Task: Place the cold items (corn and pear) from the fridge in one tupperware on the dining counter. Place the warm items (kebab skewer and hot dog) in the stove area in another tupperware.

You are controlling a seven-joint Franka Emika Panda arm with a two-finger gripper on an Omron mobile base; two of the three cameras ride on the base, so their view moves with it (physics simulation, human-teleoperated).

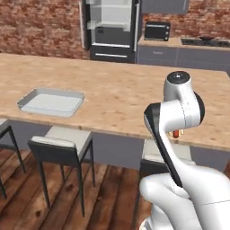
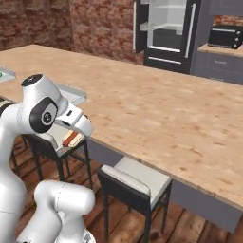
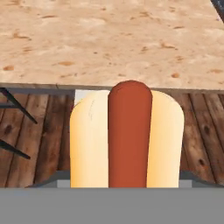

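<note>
In the jaws: hot dog [image 3: 127, 135], clamped lengthwise, sausage facing the hand camera; gripper [image 2: 72, 137] low, short of the counter [image 1: 117, 94] edge, over the stools [image 1: 63, 139]. Tray [image 1: 51, 101] well off to the left on the counter, looks empty. Probably mid-carry. Keep the grip shut, lift clear of the counter edge first, then swing left over the tray. Lower inside its rim before releasing. Avoid tilting, else the bun may slip.

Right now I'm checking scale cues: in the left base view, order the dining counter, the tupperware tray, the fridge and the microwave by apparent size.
1. dining counter
2. fridge, though it stands far back
3. tupperware tray
4. microwave, also distant
</note>
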